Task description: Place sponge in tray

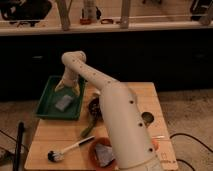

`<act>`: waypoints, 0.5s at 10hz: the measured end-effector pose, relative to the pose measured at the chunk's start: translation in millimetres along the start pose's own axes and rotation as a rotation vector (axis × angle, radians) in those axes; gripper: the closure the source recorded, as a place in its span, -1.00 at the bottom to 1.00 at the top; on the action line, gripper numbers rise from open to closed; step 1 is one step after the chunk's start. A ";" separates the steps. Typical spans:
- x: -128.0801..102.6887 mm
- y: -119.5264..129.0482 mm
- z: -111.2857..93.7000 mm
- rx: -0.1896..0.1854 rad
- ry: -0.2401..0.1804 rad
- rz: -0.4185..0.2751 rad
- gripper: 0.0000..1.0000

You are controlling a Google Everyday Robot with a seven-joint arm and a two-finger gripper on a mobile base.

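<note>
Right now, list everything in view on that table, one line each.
table: one, light wood, centre of view
tray: one, green, far left part of the table
sponge: one, grey-blue, lying in the tray
brush: one, white handle and dark head, near left of the table
orange bowl: one, near edge, holds something grey-blue, partly behind the arm
dark bowl: one, mid-table, partly hidden by the arm
green item: one, elongated, between the two bowls
cup or can: one, round and dark, right of the arm
arm: one, cream, reaching from the near edge to the tray
gripper: one, yellowish, over the tray above the sponge
</note>
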 end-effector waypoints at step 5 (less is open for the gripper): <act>-0.1 -0.2 -0.1 0.000 0.000 0.001 -0.60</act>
